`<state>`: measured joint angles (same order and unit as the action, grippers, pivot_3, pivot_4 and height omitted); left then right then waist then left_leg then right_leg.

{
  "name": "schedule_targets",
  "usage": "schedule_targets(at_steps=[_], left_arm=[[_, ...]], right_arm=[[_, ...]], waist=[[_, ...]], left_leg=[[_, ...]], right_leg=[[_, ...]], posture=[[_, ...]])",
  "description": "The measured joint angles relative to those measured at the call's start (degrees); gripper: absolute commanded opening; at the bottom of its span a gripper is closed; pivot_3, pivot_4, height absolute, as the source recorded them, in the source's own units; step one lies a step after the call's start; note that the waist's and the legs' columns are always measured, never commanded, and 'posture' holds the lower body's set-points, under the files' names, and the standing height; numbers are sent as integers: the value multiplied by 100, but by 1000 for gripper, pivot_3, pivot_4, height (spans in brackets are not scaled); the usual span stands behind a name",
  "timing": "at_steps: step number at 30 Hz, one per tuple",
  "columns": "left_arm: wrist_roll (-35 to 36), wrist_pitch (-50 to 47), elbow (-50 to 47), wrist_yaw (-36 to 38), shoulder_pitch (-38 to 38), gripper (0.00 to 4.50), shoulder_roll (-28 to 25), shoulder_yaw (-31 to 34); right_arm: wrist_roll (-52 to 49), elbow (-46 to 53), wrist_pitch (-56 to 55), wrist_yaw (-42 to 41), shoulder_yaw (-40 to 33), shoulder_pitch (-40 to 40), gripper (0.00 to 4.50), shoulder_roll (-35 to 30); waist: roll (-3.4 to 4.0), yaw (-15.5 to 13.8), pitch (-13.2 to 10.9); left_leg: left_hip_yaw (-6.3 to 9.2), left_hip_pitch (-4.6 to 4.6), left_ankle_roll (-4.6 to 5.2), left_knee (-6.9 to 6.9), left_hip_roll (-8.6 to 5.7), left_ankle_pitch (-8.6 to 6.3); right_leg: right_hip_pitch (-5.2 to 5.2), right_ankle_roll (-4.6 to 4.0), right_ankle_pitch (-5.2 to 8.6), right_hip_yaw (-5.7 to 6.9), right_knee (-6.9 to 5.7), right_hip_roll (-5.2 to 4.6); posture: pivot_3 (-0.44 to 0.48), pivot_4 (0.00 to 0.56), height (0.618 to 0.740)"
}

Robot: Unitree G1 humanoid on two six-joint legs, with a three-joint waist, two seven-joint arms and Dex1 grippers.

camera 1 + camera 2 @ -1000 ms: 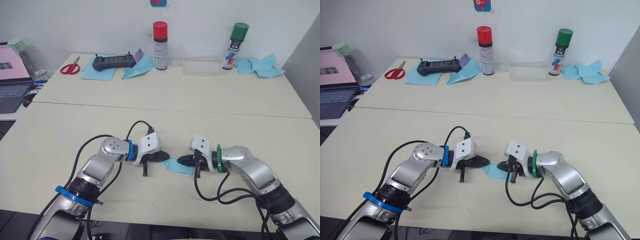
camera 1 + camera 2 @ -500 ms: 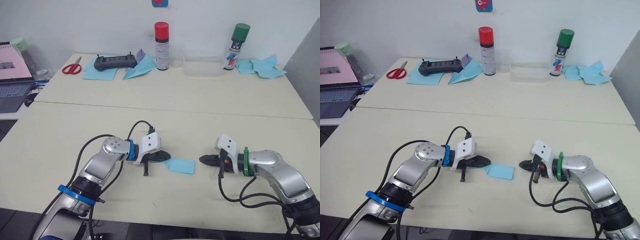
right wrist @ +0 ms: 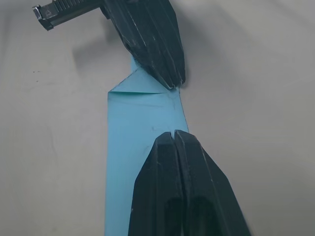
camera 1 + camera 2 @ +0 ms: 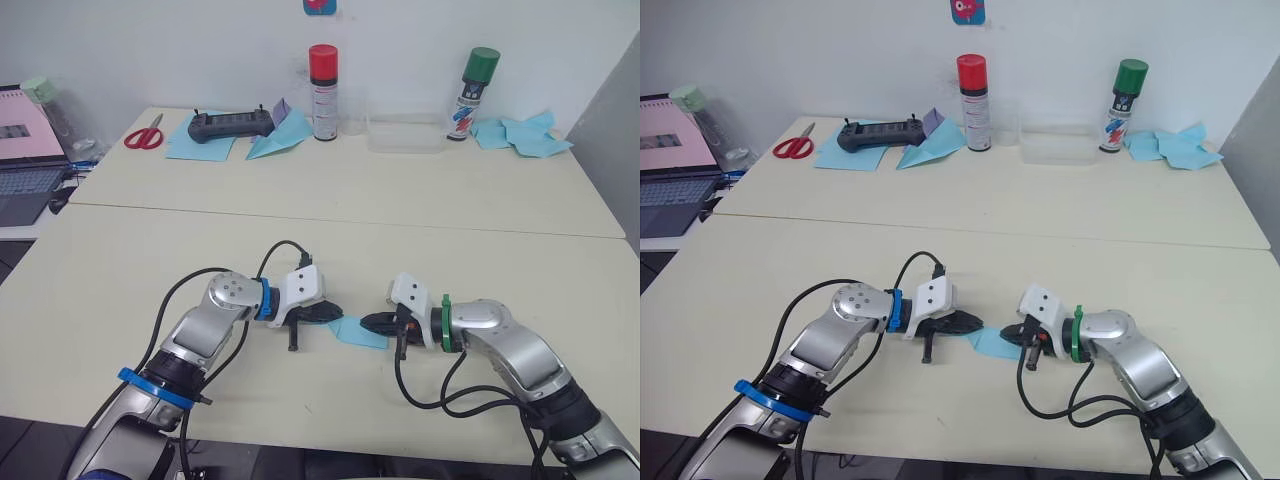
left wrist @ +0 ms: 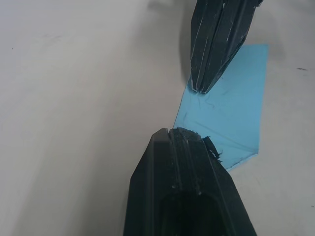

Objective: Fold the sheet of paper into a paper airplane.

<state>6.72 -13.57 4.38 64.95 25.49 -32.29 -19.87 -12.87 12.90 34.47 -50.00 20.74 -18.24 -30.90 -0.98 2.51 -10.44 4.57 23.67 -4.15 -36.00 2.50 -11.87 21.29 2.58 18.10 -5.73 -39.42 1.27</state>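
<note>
Sheet of paper [image 4: 360, 332]: a small light-blue folded strip lying flat on the counter [image 4: 420, 250], near its front edge, between your two tools. In the right wrist view the end toward the left tool shows a pointed, layered fold.

Left tool [image 4: 330, 314]: fingers pressed together with no gap, tips resting on the near corner of the strip. It pins the paper down and does not pinch it; it sits where it was a second ago.

Right tool [image 4: 372, 322]: fingers closed tight, tips down on the opposite end of the strip. Half a second ago you had this arm drawn well away to the right, leaving the paper bare; it has now come back into contact.

What changed: only the right arm, out and back. The strip looks unmoved between the pictures.

Meaning for the task: this reads as a stroke-and-return along a crease, so you are likely flattening a fold, not starting a new one. The shape is still a short folded strip, so the airplane looks some way from done.

Next move, as a judgement: hold the left tips firm while the right presses outward, or the light paper may slide.

Background: two spray cans [image 4: 320, 77], scissors [image 4: 141, 135] and spare blue papers at the far edge, well apart.
</note>
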Motion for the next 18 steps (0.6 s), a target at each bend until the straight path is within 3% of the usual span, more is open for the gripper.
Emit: schedule_targets(at_steps=[4,11,16,18], left_arm=[[27,-57,-108,-129,-223,0,-57,179],[179,-101,-180,-211,-730,0,-793,789],[306,-217,-266,-397,-793,0,-606,923],[408,-231,-300,-644,-798,0,-381,1090]], right_arm=[[26,-58,-81,-26,61,-34,46,-6],[33,-156,-155,-100,72,-35,46,-26],[-50,-261,-230,-170,-39,-29,46,6],[-492,-331,-145,-115,-522,32,207,342]], waist=[[-3,28,13],[-4,89,21],[-6,80,19],[-21,76,-9]], left_leg=[[0,-4,0,2,2,0],[-11,-63,0,21,9,-1],[-13,-74,0,21,7,-1],[-10,-54,-1,16,8,0]], right_leg=[[-2,0,0,1,-1,1],[-41,-11,7,-7,-1,0],[-59,-14,9,-9,4,-2],[-39,-9,6,-9,-6,-1]], posture=[[0,150,740],[0,150,740],[0,150,740],[0,150,740]])
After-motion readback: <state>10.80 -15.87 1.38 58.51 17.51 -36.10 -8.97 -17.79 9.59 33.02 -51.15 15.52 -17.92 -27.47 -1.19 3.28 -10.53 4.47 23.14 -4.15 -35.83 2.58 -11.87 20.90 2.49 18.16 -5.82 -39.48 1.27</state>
